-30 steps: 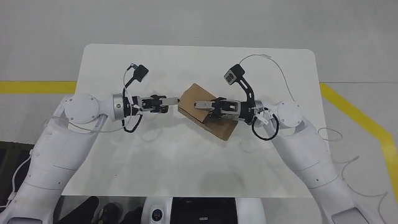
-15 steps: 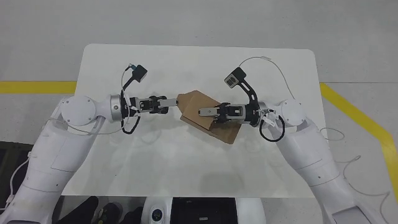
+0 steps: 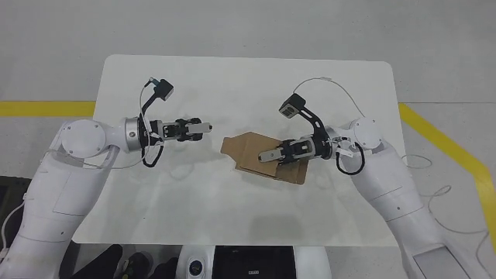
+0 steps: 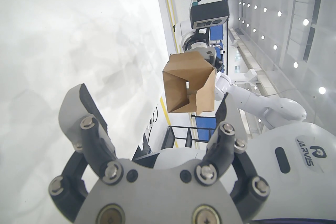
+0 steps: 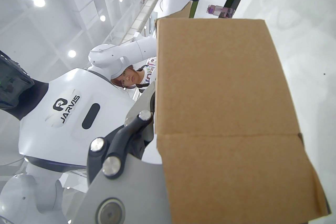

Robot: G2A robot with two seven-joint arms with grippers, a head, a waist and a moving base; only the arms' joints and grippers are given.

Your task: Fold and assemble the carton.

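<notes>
The right gripper (image 3: pixel 267 156) pinches one wall of the brown cardboard carton (image 3: pixel 262 155). In the right wrist view one of its fingers (image 5: pixel 143 109) presses against the outside of that wall, and the panel hides the other. From the left wrist view the carton (image 4: pixel 187 83) is an open square tube with its open mouth towards the left arm, held from its far end. From above it sits over the middle of the table, a little to the right arm's side and towards the robot. Its underside is clear of the surface.

The left gripper (image 3: pixel 203 126) hangs over the table, near the carton and apart from it. Its two fingers (image 4: pixel 86 104) are spread wide with nothing between them, pointing at the carton's open end.

The table (image 3: pixel 248 77) is white, plain and rectangular with rounded corners. Around it is a pale grey floor (image 3: pixel 232 8), crossed by a yellow line (image 3: pixel 46 108) that runs behind the table's left side and comes out slanting on the right. The wrist views look up into a high white hall with rows of round ceiling lights (image 4: pixel 305 22)
</notes>
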